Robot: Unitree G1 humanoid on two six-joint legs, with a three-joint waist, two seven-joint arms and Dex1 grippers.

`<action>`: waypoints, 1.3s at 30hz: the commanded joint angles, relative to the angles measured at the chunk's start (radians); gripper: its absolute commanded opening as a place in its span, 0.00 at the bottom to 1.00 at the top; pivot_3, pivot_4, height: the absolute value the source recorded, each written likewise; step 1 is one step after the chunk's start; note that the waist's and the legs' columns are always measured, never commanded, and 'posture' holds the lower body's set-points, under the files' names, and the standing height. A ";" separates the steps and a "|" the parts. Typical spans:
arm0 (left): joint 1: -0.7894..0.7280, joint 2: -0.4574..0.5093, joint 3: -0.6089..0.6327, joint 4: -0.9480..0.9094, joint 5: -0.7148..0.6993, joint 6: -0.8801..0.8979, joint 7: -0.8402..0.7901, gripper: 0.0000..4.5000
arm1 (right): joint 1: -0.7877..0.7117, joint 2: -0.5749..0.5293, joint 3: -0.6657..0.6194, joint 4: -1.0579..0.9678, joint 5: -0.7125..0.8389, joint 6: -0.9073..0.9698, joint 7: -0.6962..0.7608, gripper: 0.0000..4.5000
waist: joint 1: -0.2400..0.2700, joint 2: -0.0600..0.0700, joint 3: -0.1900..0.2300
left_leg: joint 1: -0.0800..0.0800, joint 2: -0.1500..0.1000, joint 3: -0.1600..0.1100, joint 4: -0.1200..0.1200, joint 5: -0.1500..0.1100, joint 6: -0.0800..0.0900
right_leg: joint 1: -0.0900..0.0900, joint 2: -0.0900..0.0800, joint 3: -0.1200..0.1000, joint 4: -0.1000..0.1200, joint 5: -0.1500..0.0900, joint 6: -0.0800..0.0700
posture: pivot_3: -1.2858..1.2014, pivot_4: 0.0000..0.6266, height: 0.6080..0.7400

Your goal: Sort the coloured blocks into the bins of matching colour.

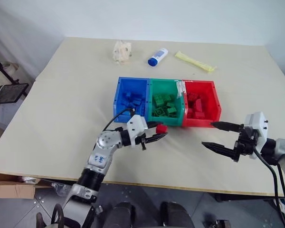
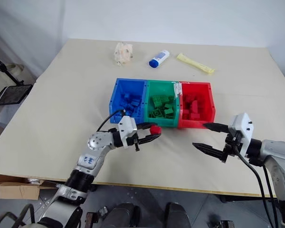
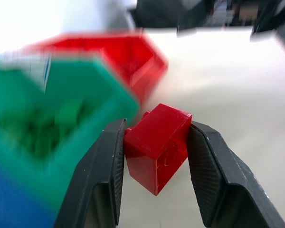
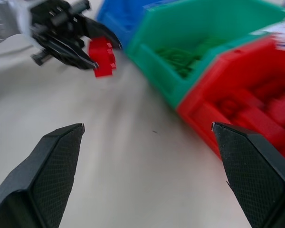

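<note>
Red block [image 3: 156, 145] clamped btwn left end effector [image 1: 156, 134] tips (in front of green bin [image 1: 164, 124]); right end effector [image 1: 219, 137] apart.

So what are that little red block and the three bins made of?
The red block in the left gripper looks like hard glossy plastic: sharp moulded edges, light glinting off its faces. The bins seem plastic too, thin-walled, evenly coloured, smooth with a duller sheen. Looks alone can't confirm it.

Three bins [image 1: 167, 105] stand side by side mid-table [image 1: 61, 133]; behind them lie a crumpled wad [image 1: 122, 51], a bottle [image 1: 157, 56] and a packet [image 1: 194, 61], left to right.
</note>
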 commanded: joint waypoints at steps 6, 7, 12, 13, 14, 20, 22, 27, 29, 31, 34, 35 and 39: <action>-0.355 -0.203 0.036 0.350 0.003 -0.096 0.091 0.35 | 0.113 0.051 -0.102 -0.161 0.054 0.012 -0.108 1.00 | 0.003 -0.003 0.002 | 0.000 0.000 0.004 0.000 0.001 0.001 | 0.000 0.001 -0.003 0.000 0.001 0.003 | 0.52 0.24 1.00; -0.405 -0.223 0.047 0.418 0.012 -0.120 0.114 0.35 | 0.120 0.059 -0.101 -0.176 0.056 0.012 -0.121 1.00 | 0.003 -0.004 0.003 | 0.000 0.000 0.004 0.000 0.001 0.001 | 0.000 0.001 -0.003 0.000 0.002 0.003 | 0.52 0.24 1.00; -0.576 -0.284 0.097 0.684 0.029 -0.252 0.189 0.71 | 0.122 0.079 -0.085 -0.204 0.054 0.017 -0.154 1.00 | -0.001 -0.006 0.004 | 0.000 0.000 0.007 -0.001 0.001 0.001 | -0.002 0.002 -0.002 0.000 0.002 0.003 | 0.52 0.24 1.00; -0.584 -0.282 0.096 0.709 0.038 -0.272 0.188 0.77 | 0.122 0.079 -0.084 -0.205 0.053 0.016 -0.156 1.00 | -0.001 -0.006 0.004 | 0.000 0.000 0.007 -0.001 0.001 0.001 | -0.003 0.002 -0.002 0.000 0.002 0.003 | 0.52 0.24 1.00; -0.583 -0.277 0.098 0.719 0.037 -0.284 0.170 0.84 | 0.120 0.077 -0.084 -0.205 0.054 0.015 -0.158 1.00 | -0.001 -0.006 0.004 | 0.000 0.000 0.007 -0.001 0.001 0.001 | -0.004 0.002 -0.002 0.000 0.002 0.003 | 0.52 0.24 1.00; -0.479 -0.172 0.100 0.602 0.013 -0.253 0.010 0.97 | 0.101 0.047 -0.083 -0.167 0.047 0.008 -0.124 1.00 | -0.004 -0.007 0.004 | -0.001 0.000 0.007 -0.001 0.001 0.001 | -0.005 0.002 -0.002 0.005 0.002 0.003 | 0.52 0.24 1.00; -0.416 -0.122 0.099 0.510 -0.008 -0.193 -0.057 0.97 | 0.083 0.034 -0.074 -0.145 0.041 0.005 -0.106 1.00 | -0.012 -0.006 0.004 | -0.001 0.000 0.008 -0.001 0.001 0.001 | -0.006 0.002 -0.001 0.005 0.002 0.003 | 0.52 0.24 1.00; -0.223 0.059 0.080 0.221 -0.041 0.006 -0.186 0.97 | 0.033 0.004 -0.036 -0.089 0.018 -0.006 -0.056 1.00 | -0.024 -0.006 0.004 | -0.001 0.001 0.007 0.000 0.001 0.001 | -0.006 0.001 0.000 0.006 0.002 0.003 | 0.52 0.24 1.00; -0.163 0.138 0.095 0.142 -0.066 0.062 -0.229 0.97 | 0.015 -0.007 -0.018 -0.069 0.009 -0.011 -0.033 1.00 | -0.027 -0.006 0.004 | -0.001 0.001 0.007 0.000 0.001 0.001 | -0.006 0.001 0.001 0.006 0.002 0.003 | 0.52 0.24 1.00; -0.114 0.205 0.132 0.087 -0.109 0.112 -0.254 0.97 | -0.002 -0.017 -0.001 -0.049 -0.002 -0.019 -0.012 1.00 | -0.027 -0.006 0.004 | -0.001 0.001 0.006 0.000 0.001 0.001 | -0.006 0.001 0.001 0.006 0.002 0.003 | 0.52 0.24 1.00; -0.042 0.302 0.171 0.026 -0.127 0.194 -0.255 0.97 | -0.022 -0.031 0.017 -0.021 -0.017 -0.032 0.017 1.00 | -0.026 -0.006 0.004 | -0.001 0.001 0.005 0.000 0.001 0.001 | -0.005 0.000 0.004 0.005 0.002 0.003 | 0.52 0.24 1.00; -0.025 0.324 0.176 0.010 -0.128 0.220 -0.253 0.97 | -0.027 -0.034 0.021 -0.014 -0.021 -0.036 0.024 1.00 | -0.027 -0.006 0.004 | -0.001 0.001 0.005 0.000 0.001 0.001 | -0.005 -0.001 0.004 0.004 0.002 0.003 | 0.52 0.24 1.00; 0.091 0.471 0.231 -0.015 -0.131 0.244 -0.294 0.97 | -0.050 -0.064 0.039 0.027 -0.042 -0.050 0.070 1.00 | -0.029 -0.006 0.003 | -0.001 0.001 0.004 0.000 0.001 0.001 | -0.005 -0.001 0.005 0.004 0.002 0.003 | 0.52 0.24 1.00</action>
